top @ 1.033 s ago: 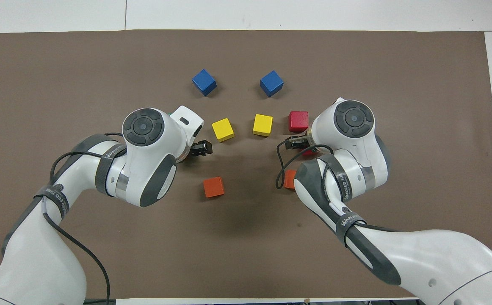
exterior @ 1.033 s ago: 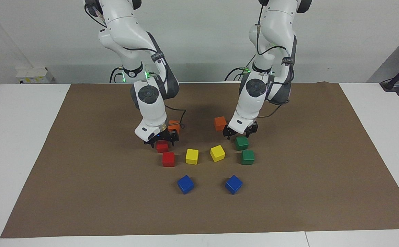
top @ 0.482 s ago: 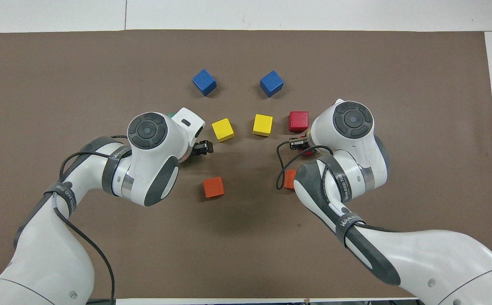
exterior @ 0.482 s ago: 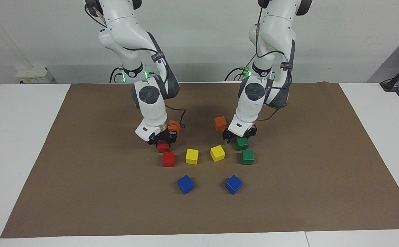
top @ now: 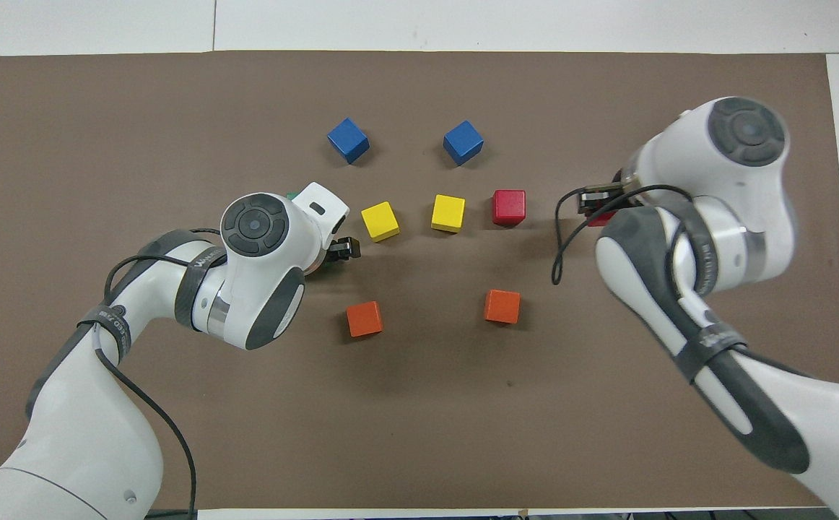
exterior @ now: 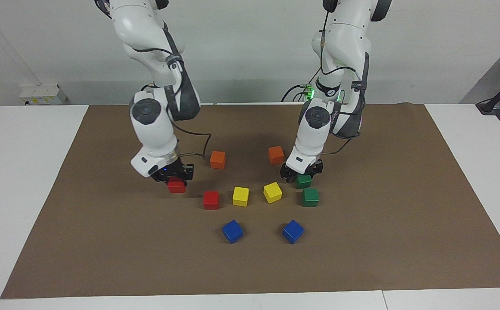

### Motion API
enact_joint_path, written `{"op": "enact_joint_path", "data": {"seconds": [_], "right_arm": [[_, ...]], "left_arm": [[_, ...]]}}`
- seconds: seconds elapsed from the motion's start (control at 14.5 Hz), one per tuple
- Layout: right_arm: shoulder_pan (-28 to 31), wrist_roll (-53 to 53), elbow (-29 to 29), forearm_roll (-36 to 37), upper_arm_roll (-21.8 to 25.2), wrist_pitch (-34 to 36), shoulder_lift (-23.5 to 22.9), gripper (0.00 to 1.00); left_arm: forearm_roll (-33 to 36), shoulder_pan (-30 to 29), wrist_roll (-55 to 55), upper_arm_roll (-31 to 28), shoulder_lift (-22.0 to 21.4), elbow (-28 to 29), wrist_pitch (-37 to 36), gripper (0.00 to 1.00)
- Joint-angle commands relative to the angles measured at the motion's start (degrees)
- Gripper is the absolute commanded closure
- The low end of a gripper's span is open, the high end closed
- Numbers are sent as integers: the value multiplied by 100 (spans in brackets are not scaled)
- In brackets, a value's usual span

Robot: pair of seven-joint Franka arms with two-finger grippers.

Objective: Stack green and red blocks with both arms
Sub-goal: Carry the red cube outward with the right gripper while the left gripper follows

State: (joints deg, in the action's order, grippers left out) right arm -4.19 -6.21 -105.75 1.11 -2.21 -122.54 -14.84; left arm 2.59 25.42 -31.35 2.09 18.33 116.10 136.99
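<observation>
- Ten small cubes in all, matte and sharp-edged, of equal size: two red, two green, two yellow, two blue, two orange. All but the held red one lie on a flat brown mat (exterior: 103,241) spread over a white table (exterior: 22,172).
- Toward the right arm's end, the right gripper (exterior: 173,177) is clenched on the held red block (exterior: 176,186), carried low over bare mat, apart from the rest of the group.
- The second red block (exterior: 211,199) sits on the mat, at the end of a row with the two yellow cubes (exterior: 240,196) (exterior: 272,192).
- Two orange cubes (exterior: 217,159) (exterior: 276,154) lie nearer to the robots than that row, well apart from each other.
- Two blue cubes (exterior: 232,231) (exterior: 293,231) lie farther from the robots than the row, each turned slightly askew.
- Toward the left arm's end, the left gripper (exterior: 300,171) stands down at the nearer green block (exterior: 304,181), its black fingers spread apart on either side; whether they touch it cannot be told.
- The farther green block (exterior: 310,196) rests on the mat just beside the first.
- Both arms are glossy white, rounded, with grey round joint caps and black cables.
</observation>
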Motion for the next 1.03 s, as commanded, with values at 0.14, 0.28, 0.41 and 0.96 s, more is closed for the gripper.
{"op": "enact_joint_path", "data": {"seconds": [0.14, 0.28, 0.41, 0.96], "right_arm": [[1111, 1400, -103, -93, -60, -94, -62, 100], [1236, 1684, -340, -94, -60, -558, -115, 100], [1228, 1684, -376, -102, -60, -665, -202, 100], [1236, 1728, -543, -102, -60, -937, -335, 100]], "left_arm": [[295, 16, -29, -60, 127, 44, 310, 0], [295, 25, -38, -60, 127, 53, 319, 0], [312, 51, -38, -60, 119, 70, 276, 14], [444, 60, -21, -60, 57, 53, -147, 100]]}}
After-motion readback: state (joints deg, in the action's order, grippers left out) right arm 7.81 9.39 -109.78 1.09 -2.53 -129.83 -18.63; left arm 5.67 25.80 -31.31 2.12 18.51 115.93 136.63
